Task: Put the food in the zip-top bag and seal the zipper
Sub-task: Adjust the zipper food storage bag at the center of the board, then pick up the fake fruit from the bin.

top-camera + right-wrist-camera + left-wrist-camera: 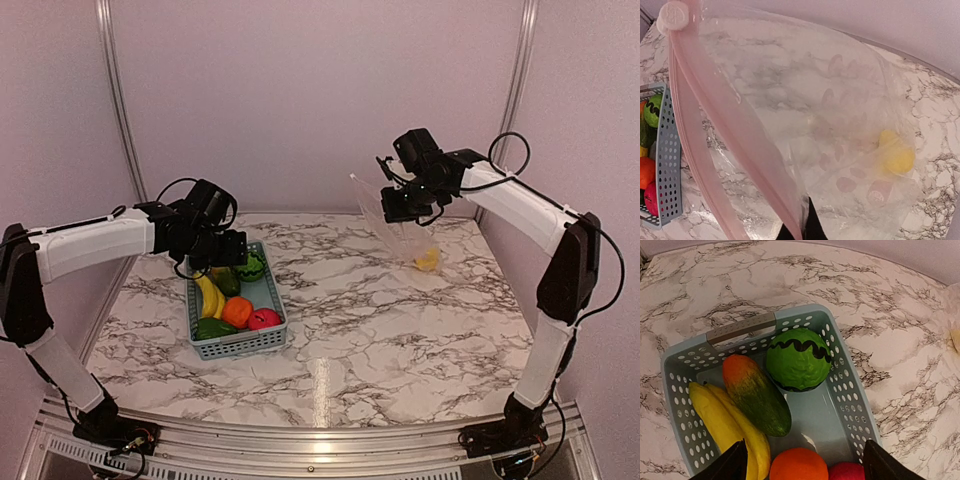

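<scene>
From above, my left gripper (214, 262) hangs over the grey-blue mesh basket (243, 346), which sits left of the middle of the marble table (400, 330). Most of the food is in it. Right of the middle my right gripper (402, 208) holds the zip-top bag (395, 232) up, its lower end drooping to the table with one yellow piece (428, 259) inside (the only food in there).

On the left wrist view, my left jaws stand wide and empty above the basket. Below them lie a green striped ball (798, 359) at the far end, a green-and-orange piece (756, 395), the bananas (720, 422), an orange round piece (799, 465) and a red piece (847, 471).

On the right wrist view, my right jaws pinch the bag's edge beside the zipper (725, 130), a pinkish strip running up to its slider tab (672, 15).
</scene>
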Controlling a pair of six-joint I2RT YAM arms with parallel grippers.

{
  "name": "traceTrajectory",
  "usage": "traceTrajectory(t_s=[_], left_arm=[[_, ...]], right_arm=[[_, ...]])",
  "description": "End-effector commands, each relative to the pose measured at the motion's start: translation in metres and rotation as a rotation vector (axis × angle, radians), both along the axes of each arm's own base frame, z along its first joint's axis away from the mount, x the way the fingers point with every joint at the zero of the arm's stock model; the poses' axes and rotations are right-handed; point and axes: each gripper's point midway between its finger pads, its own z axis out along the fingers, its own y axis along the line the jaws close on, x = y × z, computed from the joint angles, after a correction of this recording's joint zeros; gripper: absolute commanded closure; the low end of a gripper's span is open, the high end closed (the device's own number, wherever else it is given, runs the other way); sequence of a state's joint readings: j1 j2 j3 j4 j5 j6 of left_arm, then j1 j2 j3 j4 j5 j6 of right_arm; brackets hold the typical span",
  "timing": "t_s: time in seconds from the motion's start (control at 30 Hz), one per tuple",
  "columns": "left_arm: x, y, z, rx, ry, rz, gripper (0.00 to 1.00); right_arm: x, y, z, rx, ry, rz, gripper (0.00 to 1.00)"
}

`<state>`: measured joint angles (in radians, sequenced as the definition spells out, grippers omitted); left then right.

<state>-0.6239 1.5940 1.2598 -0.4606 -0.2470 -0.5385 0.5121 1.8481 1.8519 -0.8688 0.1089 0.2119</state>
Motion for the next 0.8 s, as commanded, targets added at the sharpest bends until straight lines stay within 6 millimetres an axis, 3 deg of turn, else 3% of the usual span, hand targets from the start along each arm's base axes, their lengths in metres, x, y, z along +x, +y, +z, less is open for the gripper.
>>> traceTrajectory(t_s=[0.0,0.17,0.43,0.77], left_arm=[[-0.009,-0.012,-0.031,-0.011,0.139,-0.059,0.19],[-0.026,-0.019,-0.064,-0.001,0.232,-0.155,0.16],[-0.042,-0.013,-0.084,0.048,0.311,-0.195,0.22],[-0.062,-0.010,-0.106,0.114,0.433,-0.244,0.24]], right_arm=[[-0.005,0.021,0.005,0.081,-0.013,0.053,1.00],[-0.010,0.018,0.005,0.062,-0.020,0.071,1.00],[-0.016,0.037,0.006,0.163,0.006,0.130,1.00],[-0.017,0.038,0.009,0.167,0.006,0.138,1.00]])
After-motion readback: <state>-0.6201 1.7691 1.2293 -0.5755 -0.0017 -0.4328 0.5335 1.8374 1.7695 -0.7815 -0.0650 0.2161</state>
